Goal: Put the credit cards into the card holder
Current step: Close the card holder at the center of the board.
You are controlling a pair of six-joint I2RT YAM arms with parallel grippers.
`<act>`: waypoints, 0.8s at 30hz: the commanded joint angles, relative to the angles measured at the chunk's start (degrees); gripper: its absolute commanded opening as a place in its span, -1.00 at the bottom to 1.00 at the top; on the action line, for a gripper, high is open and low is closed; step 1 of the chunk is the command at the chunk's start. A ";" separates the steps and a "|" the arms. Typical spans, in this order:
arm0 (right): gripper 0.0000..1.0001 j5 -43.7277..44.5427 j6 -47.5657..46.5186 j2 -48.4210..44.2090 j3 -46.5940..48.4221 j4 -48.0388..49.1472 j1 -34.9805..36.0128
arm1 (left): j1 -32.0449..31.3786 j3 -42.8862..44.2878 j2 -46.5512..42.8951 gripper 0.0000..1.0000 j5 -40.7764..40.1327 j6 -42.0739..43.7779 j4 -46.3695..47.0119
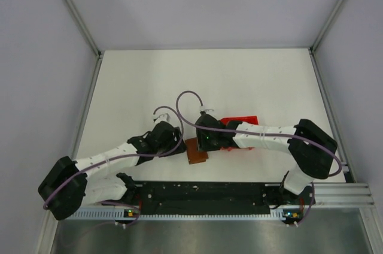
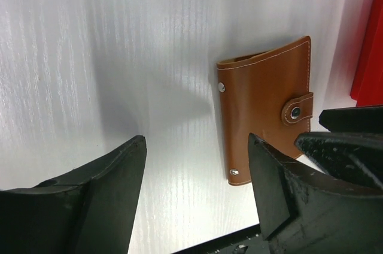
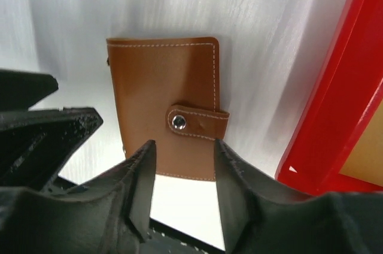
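Observation:
The card holder (image 1: 195, 150) is a brown leather-like wallet lying flat and closed, with its snap strap fastened. It shows in the left wrist view (image 2: 263, 104) and the right wrist view (image 3: 161, 98). My left gripper (image 2: 197, 146) is open and empty, hovering just left of the wallet. My right gripper (image 3: 184, 152) is open and empty, its jaws over the wallet's right part. An orange-yellow flat surface (image 3: 365, 158) shows inside the red box and may be a credit card. No other cards are in view.
A red plastic open box (image 1: 242, 123) stands just right of the wallet, partly under my right arm, and shows in the right wrist view (image 3: 335, 104). The two grippers are close together over the wallet. A black rail (image 1: 203, 194) runs along the table's near edge.

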 commanded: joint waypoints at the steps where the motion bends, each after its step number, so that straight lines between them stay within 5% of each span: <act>1: -0.04 -1.42 -2.06 -6.49 -0.50 -0.61 0.61 | 1.49 5.35 0.22 0.50 1.78 3.05 -3.96; 7: 0.25 -4.75 -2.94 -13.00 -6.04 -0.52 0.53 | 2.89 10.71 0.83 0.77 1.16 5.77 -8.62; 17: 0.39 -2.03 4.00 -23.19 -16.58 -5.61 -1.40 | 4.56 12.03 2.06 0.82 2.13 6.57 -9.51; 24: 0.48 -0.81 -6.60 -28.74 -19.58 -8.50 -8.08 | 4.83 13.35 3.38 0.83 2.04 7.97 -10.21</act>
